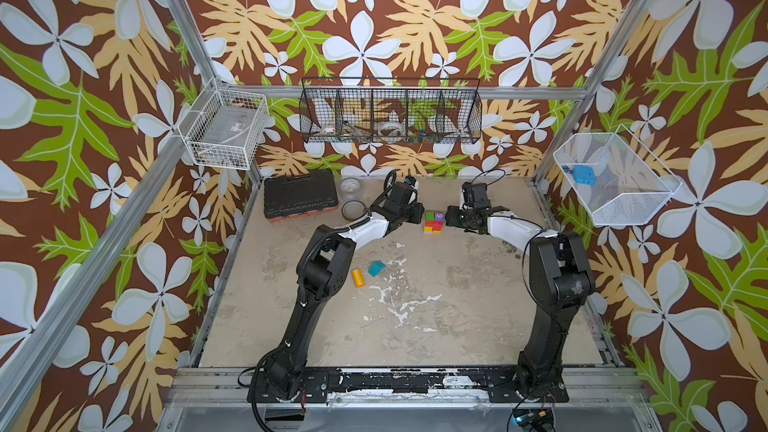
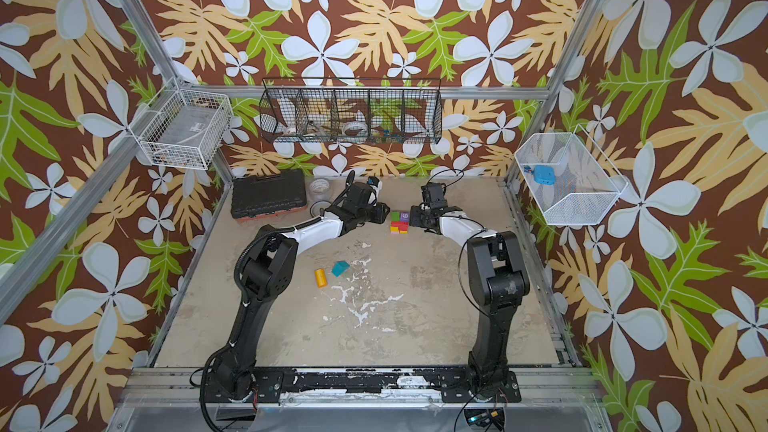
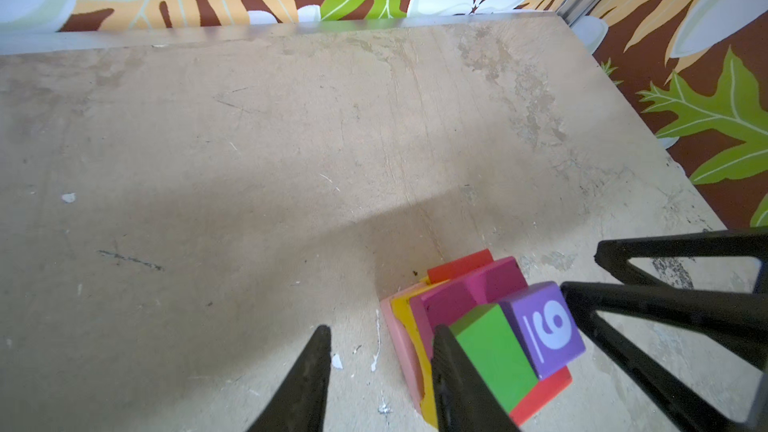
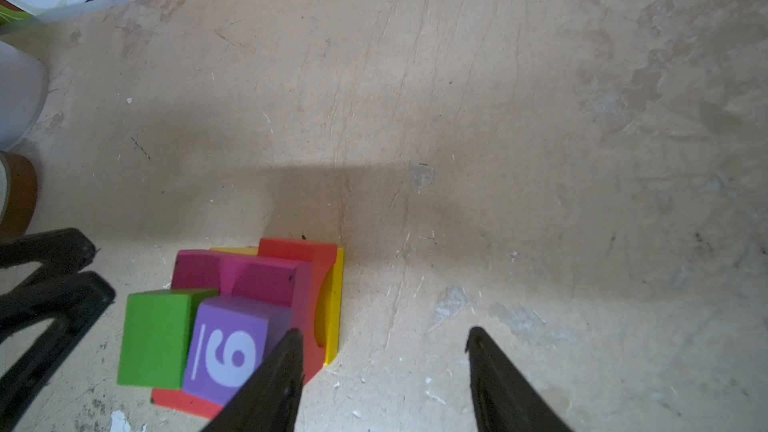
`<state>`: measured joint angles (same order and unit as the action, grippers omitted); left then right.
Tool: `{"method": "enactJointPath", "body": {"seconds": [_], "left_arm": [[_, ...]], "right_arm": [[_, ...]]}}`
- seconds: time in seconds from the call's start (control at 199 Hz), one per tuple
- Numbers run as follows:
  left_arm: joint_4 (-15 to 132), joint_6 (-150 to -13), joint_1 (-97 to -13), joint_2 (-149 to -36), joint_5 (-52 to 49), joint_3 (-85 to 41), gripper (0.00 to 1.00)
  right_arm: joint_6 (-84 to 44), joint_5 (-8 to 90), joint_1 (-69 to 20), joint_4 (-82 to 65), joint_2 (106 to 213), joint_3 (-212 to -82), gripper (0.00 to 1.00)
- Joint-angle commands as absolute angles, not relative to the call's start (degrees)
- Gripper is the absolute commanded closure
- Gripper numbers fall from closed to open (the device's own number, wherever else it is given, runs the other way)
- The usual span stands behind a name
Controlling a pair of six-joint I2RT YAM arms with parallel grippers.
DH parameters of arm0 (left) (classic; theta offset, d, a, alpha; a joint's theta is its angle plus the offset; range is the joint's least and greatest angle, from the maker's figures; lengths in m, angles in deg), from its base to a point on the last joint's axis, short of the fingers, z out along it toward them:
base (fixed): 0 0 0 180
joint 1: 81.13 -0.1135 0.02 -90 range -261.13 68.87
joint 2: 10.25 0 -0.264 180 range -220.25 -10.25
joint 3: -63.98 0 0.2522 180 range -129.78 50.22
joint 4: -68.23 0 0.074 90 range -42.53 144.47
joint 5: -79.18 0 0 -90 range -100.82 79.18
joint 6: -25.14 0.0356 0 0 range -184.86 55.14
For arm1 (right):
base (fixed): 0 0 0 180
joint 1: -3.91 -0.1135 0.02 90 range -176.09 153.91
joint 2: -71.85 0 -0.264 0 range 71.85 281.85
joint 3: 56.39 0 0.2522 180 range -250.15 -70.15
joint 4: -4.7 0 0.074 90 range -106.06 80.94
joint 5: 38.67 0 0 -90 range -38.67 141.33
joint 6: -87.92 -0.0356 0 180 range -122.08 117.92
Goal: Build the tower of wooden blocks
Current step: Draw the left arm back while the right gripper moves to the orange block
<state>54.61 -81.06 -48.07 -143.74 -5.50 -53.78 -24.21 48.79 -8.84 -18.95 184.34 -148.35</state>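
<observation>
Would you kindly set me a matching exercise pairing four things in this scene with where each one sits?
1. purple wooden cube marked 9
2. teal wedge-shaped wooden block
3. black plastic toolbox
4. small blue object

A. in the white mesh basket
B. back left of the beige table
C. atop the multicoloured block stack
D. loose beside the orange wooden cylinder

Pairs: 1-C, 2-D, 3-B, 4-A

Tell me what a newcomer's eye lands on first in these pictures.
Loud floral wallpaper surrounds everything. At the table's far middle sits a low stack of coloured blocks, topped by a green block and a purple cube marked 9, flanked by the open left claw and right claw. A teal block and an orange block lie apart, nearer the front.
</observation>
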Motion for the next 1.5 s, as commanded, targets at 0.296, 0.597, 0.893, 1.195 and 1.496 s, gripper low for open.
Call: {"method": "enactJointPath", "body": {"seconds": [0.296,0.597,0.893,1.195,1.496], "left_arm": [[52.11,-82.0,-48.09,-146.95,-2.38,-58.45,0.59],[51.68,-81.91,-48.14,-146.78,-3.68,-58.78,0.59],[61.14,-81.2,-49.73,-124.8,-9.35,-36.64,0.58],[74.88,-86.41,-59.78,-80.6,-15.12,12.41,0.51],[77.03,-88.76,-72.03,-60.96,-19.39,34.47,0.39]], "right_arm": [[-24.05,48.14,-8.9,-19.8,185.89,-150.07,0.38],[-24.3,49.37,-8.92,-20.39,185.84,-150.16,0.39],[-26.3,52.58,-9.0,-18.86,172.65,-141.57,0.33],[-28.09,55.85,-19.07,-20.13,156.78,-134.36,0.21],[-32.48,61.53,-43.79,-19.47,162.85,-140.03,0.17]]}}
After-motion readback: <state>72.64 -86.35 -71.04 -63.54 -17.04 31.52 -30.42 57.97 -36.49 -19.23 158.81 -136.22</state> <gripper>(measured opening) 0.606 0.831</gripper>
